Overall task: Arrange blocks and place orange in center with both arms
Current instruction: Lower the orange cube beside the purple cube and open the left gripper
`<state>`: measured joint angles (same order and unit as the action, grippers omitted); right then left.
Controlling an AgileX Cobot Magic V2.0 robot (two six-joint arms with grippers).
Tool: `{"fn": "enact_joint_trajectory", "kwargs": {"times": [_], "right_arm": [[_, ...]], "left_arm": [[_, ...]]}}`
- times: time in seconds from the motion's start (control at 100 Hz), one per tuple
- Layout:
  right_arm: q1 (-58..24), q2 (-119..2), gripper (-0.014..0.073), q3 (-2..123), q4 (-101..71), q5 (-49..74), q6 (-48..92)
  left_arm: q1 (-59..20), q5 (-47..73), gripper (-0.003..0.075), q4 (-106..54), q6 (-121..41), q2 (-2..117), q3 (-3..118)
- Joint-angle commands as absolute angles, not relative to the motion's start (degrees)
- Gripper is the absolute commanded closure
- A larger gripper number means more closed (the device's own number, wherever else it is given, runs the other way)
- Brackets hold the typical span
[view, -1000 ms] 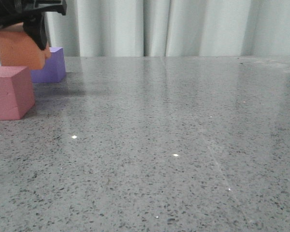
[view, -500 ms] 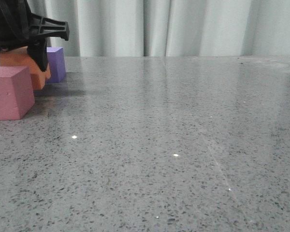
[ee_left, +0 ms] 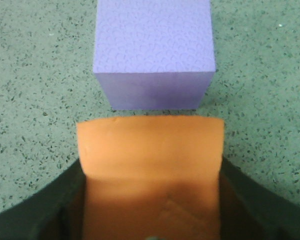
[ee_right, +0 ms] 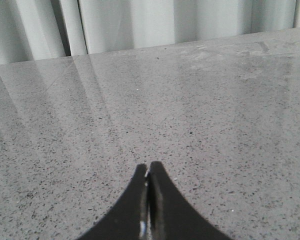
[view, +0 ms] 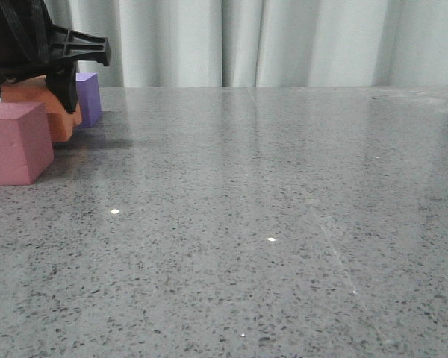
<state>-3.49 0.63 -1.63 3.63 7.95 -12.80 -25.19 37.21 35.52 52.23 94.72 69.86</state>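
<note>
My left gripper (view: 37,86) is shut on the orange cube (view: 48,112) at the far left of the table, low over or on the surface. The pinkish-red cube (view: 15,142) stands just in front of it and the purple cube (view: 89,97) just behind. In the left wrist view the orange cube (ee_left: 150,170) sits between my black fingers (ee_left: 245,200), with the purple cube (ee_left: 154,52) a small gap beyond it. My right gripper (ee_right: 149,172) is shut and empty over bare table; it does not show in the front view.
The grey speckled table (view: 269,209) stretches wide to the right of the cubes. Pale curtains (view: 284,41) hang behind the table's far edge.
My left gripper has lowered the orange cube down between the pinkish-red and purple cubes. The right gripper shows no earlier view.
</note>
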Motion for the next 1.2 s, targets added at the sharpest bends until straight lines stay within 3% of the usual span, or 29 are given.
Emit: {"fn": "enact_joint_trajectory", "kwargs": {"times": [0.0,0.36,0.43,0.58,0.65,1.19], "right_arm": [[-3.2,1.8,0.0662,-0.8,3.6,3.0,-12.4],[-3.2,1.8,0.0662,-0.8,3.6,3.0,-12.4],[-3.2,1.8,0.0662,-0.8,3.6,3.0,-12.4],[-3.2,1.8,0.0662,-0.8,3.6,3.0,-12.4],[-3.2,1.8,0.0662,-0.8,3.6,3.0,-12.4],[-3.2,1.8,0.0662,-0.8,3.6,3.0,-12.4]], "left_arm": [[-25.1,34.5,0.0656,36.5,52.3,92.5,70.9],[-25.1,30.6,0.0634,36.5,52.3,92.5,68.5],[-25.1,29.5,0.0554,36.5,52.3,92.5,68.5],[-25.1,28.6,0.0230,36.5,52.3,92.5,68.5],[-25.1,28.5,0.0141,36.8,52.3,92.5,68.6],[-25.1,29.9,0.0132,37.8,50.9,88.6,68.6]]}}
